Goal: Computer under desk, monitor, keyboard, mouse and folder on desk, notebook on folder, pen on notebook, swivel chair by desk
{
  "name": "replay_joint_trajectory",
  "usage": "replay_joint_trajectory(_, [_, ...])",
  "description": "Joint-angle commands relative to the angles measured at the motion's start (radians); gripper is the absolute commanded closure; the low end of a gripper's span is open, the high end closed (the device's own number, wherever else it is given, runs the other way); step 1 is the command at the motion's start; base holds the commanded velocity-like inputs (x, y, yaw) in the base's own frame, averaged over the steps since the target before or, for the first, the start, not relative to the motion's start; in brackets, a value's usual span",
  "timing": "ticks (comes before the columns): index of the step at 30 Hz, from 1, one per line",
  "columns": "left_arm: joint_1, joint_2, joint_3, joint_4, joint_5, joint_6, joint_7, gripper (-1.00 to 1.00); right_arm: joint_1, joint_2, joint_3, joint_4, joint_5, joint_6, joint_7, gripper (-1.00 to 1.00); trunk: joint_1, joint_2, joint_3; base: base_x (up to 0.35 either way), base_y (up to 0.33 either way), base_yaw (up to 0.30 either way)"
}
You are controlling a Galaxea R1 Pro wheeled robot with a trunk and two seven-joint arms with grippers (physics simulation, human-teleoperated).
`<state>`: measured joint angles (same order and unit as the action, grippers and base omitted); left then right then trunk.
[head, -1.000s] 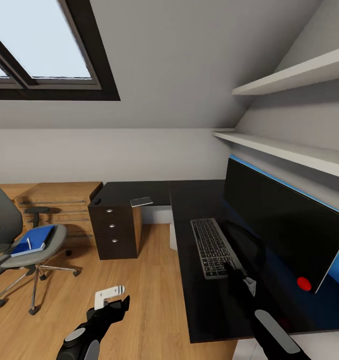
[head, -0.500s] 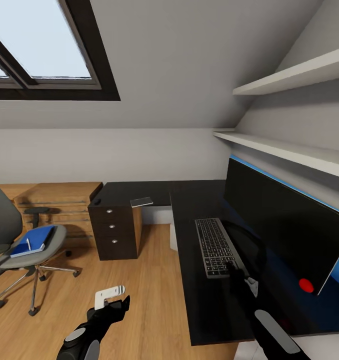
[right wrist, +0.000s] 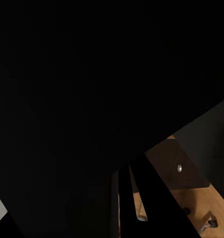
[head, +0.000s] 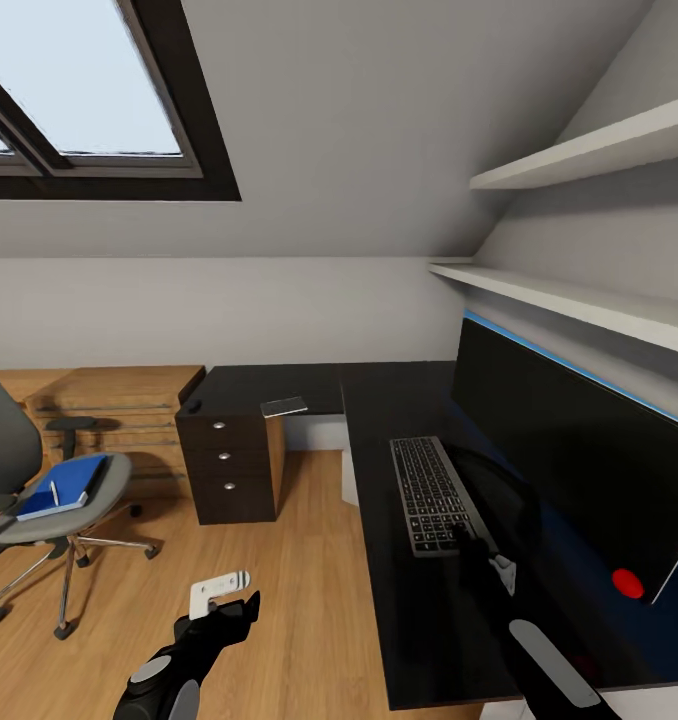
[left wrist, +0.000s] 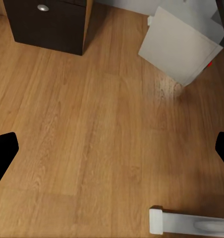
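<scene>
My head camera looks forward and down from standing height across the tabletop (head: pixel 419 610) toward the wall and skylight (head: pixel 79 90). My left wrist camera faces steeply down, close over the wooden floor (left wrist: pixel 92 139), catching the drawer unit (left wrist: pixel 47 22) that the head view also shows. My right wrist camera sits pressed near the dark tabletop, glimpsing those drawers too

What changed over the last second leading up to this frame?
The keyboard slid slightly toward the monitor, with the right tool resting at its near end. The whole view then shifted a little, so the camera moved. The folder stays on the swivel chair; the left tool hangs unchanged.
</scene>
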<state>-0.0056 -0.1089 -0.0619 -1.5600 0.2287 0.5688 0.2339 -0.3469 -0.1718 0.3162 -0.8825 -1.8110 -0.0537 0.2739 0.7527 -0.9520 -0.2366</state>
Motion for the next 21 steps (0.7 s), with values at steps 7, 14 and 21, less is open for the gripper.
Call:
replay_joint_trajectory(7, [-0.001, 0.000, -0.001, 0.003, 0.010, 0.003, 0.009, -1.00, -0.001, -0.002, 0.006, -0.001, -0.014, -0.006, -0.031, -1.00, 0.000, -0.001, -0.001, 0.000, 0.000, 0.000])
replay_joint_trajectory(14, [-0.001, 0.000, -0.001, 0.003, 0.011, 0.003, 0.009, -1.00, -0.001, -0.002, 0.006, -0.001, -0.014, -0.008, -0.033, -1.00, 0.000, -0.001, -0.001, 0.000, 0.000, 0.000])
replay_joint_trajectory(21, [-0.001, 0.000, -0.001, 0.003, 0.011, 0.003, 0.009, -1.00, -0.001, -0.002, 0.006, -0.001, -0.014, -0.008, -0.033, -1.00, 0.000, -0.001, -0.001, -0.136, 0.000, 0.000])
